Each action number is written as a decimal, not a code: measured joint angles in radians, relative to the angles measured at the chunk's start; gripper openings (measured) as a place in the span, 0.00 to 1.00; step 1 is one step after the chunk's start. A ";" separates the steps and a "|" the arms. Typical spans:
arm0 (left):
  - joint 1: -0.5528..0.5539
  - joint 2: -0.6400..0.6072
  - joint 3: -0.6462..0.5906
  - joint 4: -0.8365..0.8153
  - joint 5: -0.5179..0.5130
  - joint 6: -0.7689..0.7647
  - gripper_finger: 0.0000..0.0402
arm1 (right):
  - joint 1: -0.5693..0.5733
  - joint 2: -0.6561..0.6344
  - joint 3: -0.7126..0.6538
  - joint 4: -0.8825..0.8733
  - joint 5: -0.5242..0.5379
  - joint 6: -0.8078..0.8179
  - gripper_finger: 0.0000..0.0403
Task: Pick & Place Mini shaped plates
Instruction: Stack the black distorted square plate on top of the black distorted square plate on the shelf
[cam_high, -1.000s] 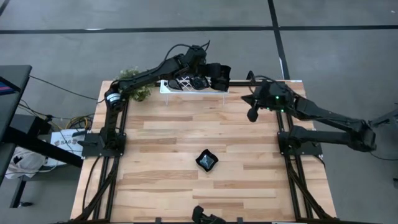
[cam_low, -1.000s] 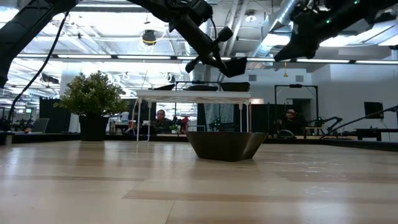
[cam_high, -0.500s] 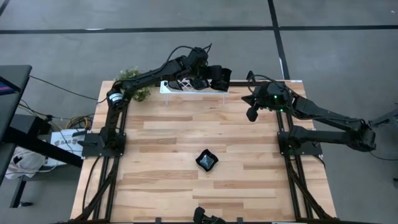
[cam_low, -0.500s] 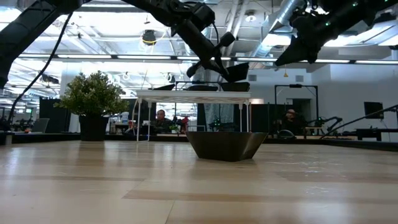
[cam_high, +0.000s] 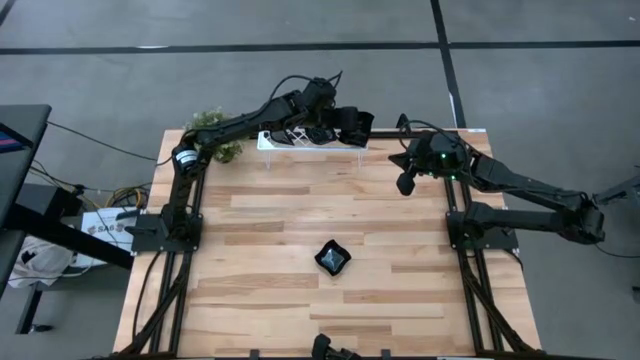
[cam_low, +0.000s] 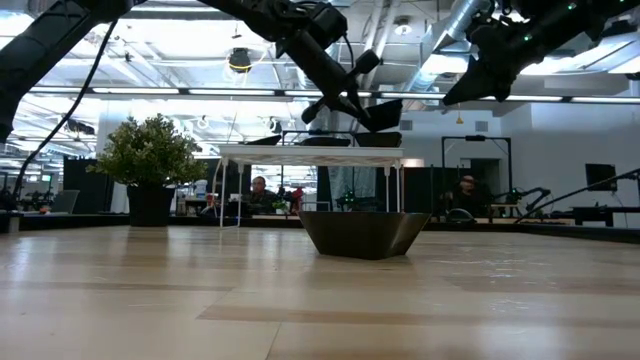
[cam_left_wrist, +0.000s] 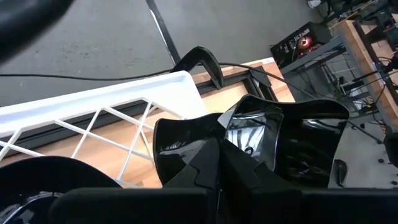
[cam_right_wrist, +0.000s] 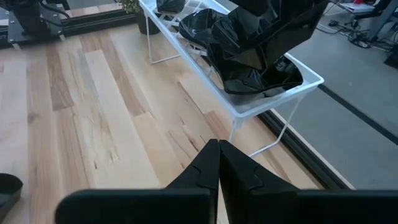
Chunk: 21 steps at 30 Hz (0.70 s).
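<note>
A wavy-edged black plate (cam_left_wrist: 267, 140) sits pinched by its rim in the left claw (cam_left_wrist: 221, 163), whose fingers are closed on it, lifted just above the white rack (cam_high: 300, 140) at the far edge of the surface (cam_high: 260, 230). More black plates (cam_right_wrist: 245, 62) lie heaped in the rack beneath the claw. A lone square plate (cam_high: 332, 258) rests on the wood well nearer the front. The right claw (cam_right_wrist: 217, 163) hovers closed and empty beside the rack's end. A potted plant (cam_low: 150, 165) stands past the rack's other end.
</note>
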<state>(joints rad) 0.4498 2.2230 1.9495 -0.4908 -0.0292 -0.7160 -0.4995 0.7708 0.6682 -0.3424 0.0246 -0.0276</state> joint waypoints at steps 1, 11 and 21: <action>0.000 0.000 0.000 0.000 0.000 0.006 0.03 | 0.000 0.000 0.000 0.000 0.000 0.000 0.00; -0.005 0.000 0.000 -0.007 0.000 0.041 0.09 | 0.000 0.000 0.000 0.000 0.000 0.001 0.00; -0.005 0.000 0.000 -0.001 0.000 0.057 0.21 | 0.000 0.000 0.000 0.000 0.000 0.000 0.00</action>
<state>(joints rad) 0.4450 2.2230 1.9491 -0.4923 -0.0292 -0.6586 -0.4995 0.7708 0.6682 -0.3424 0.0242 -0.0275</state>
